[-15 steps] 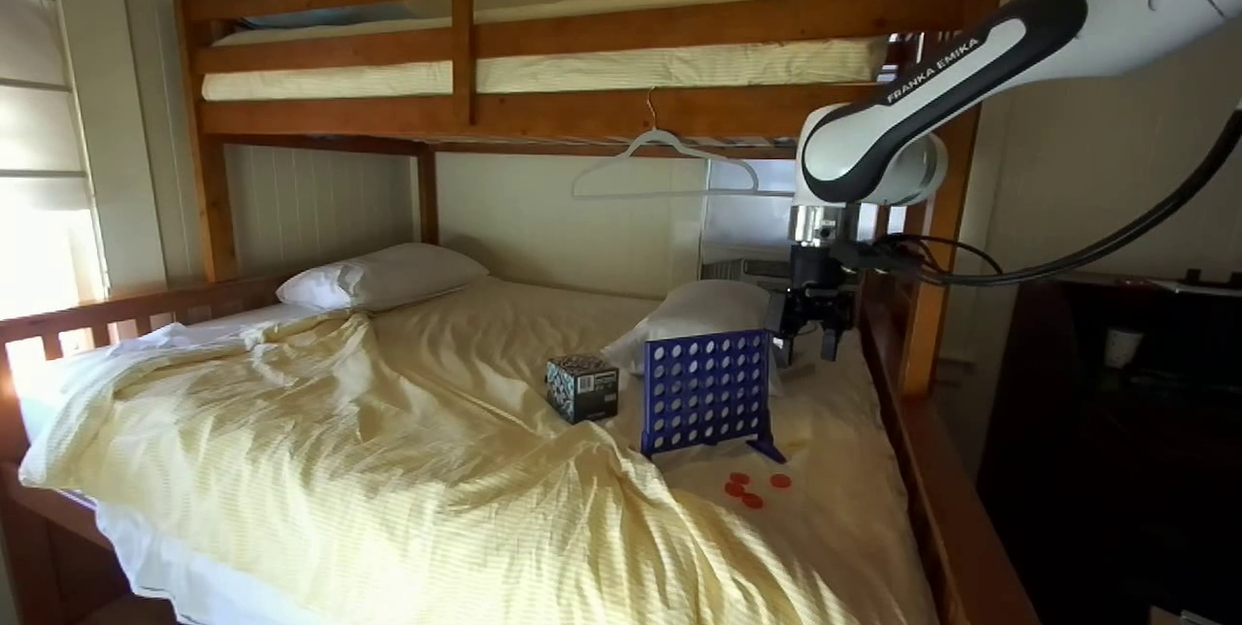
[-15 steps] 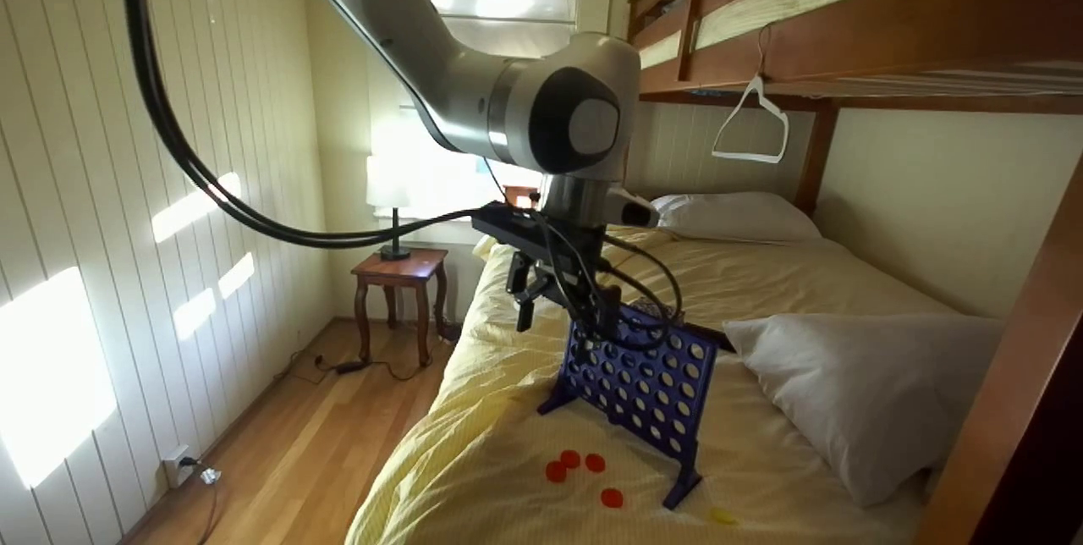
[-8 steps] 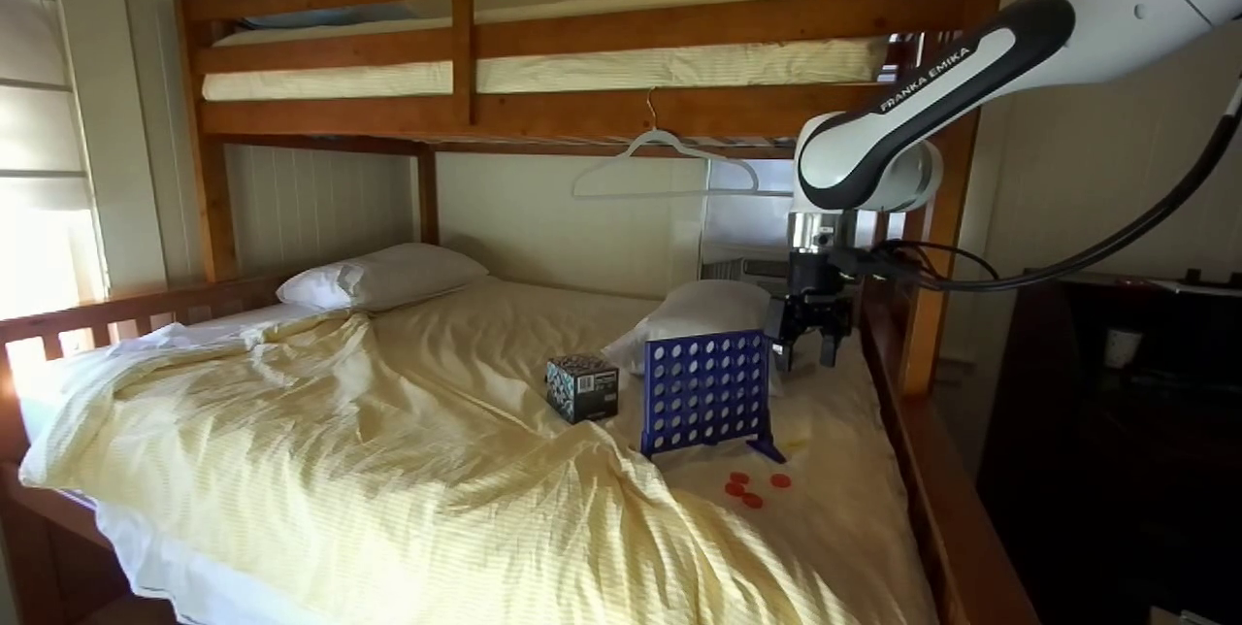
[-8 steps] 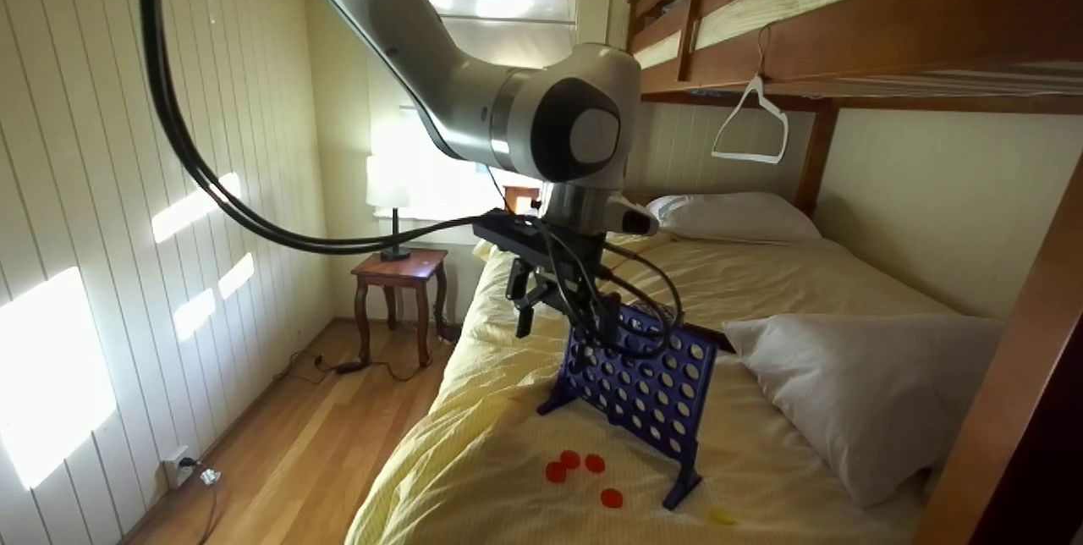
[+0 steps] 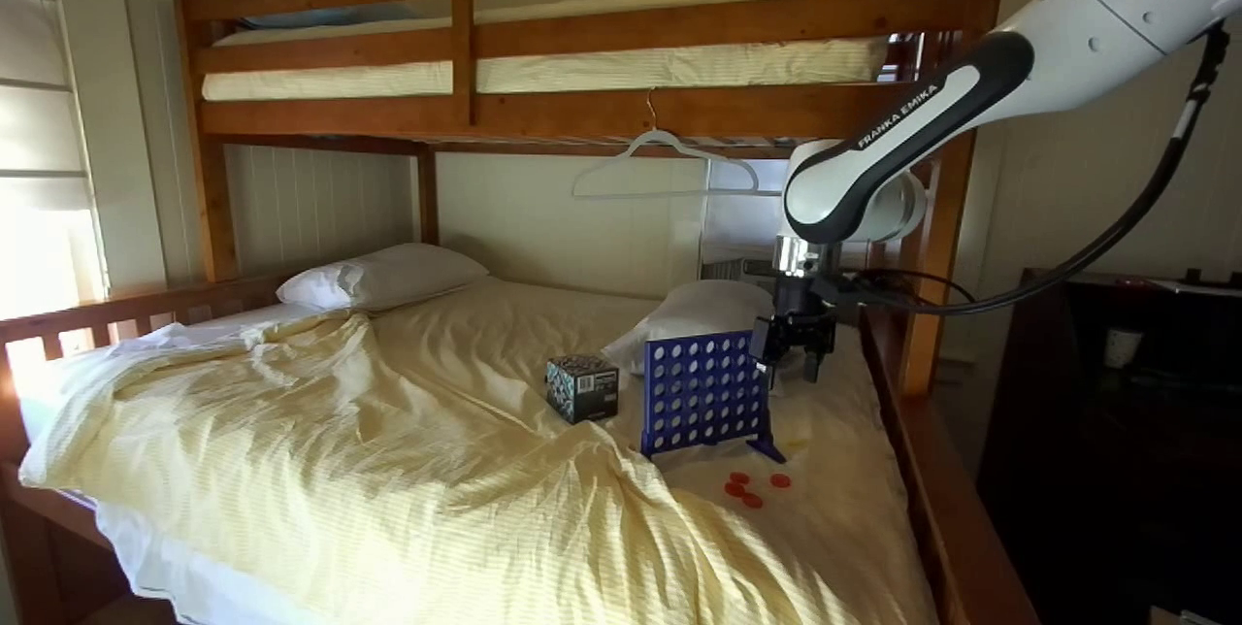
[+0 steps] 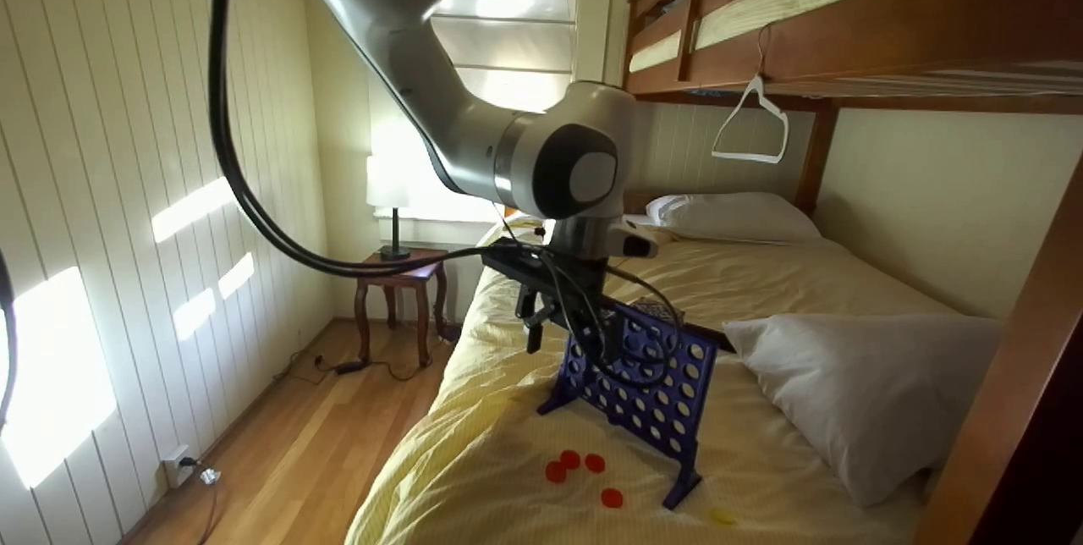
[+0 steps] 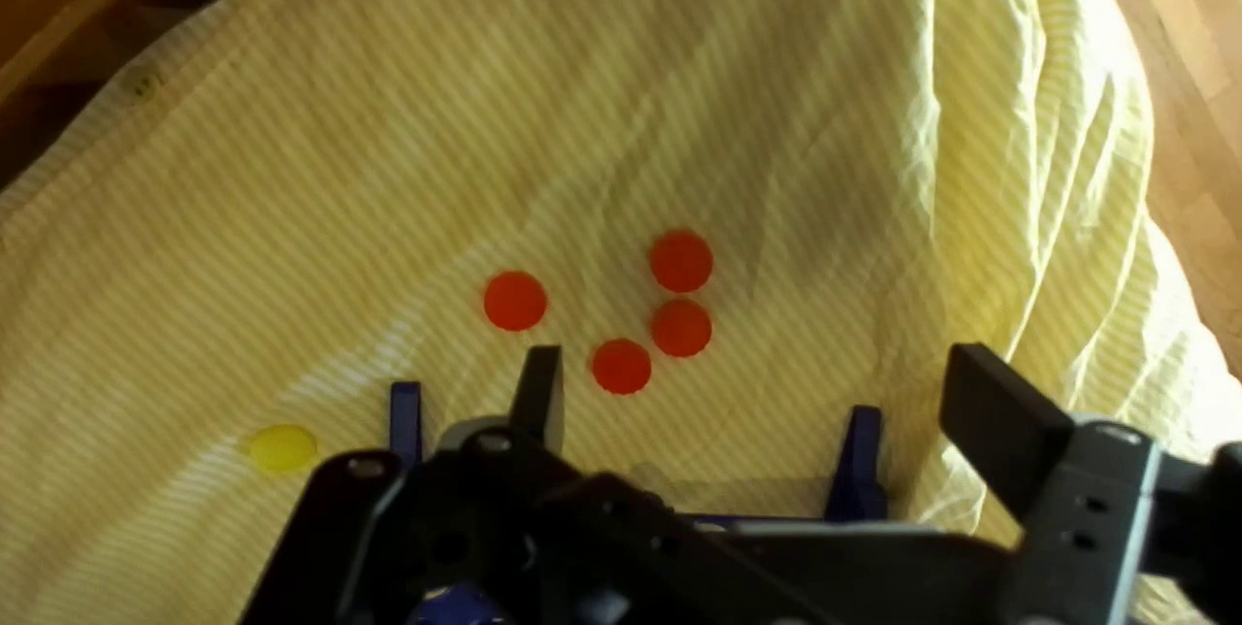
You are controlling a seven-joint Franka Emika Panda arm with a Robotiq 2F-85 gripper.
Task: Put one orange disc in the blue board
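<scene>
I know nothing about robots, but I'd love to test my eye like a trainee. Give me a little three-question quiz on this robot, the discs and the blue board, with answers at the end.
1. How many orange discs lie on the striped sheet?
2. True or false: the gripper is open.
3. The single odd-coloured disc near the blue board is: A, green; B, yellow; C, white.

Key:
1. Four.
2. True; its jaws stand wide apart.
3. B.

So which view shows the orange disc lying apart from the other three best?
The wrist view: looking down, it shows the lone orange disc large, round and uncovered. Both exterior views also show it uncovered, but much smaller and at a slant.
</scene>
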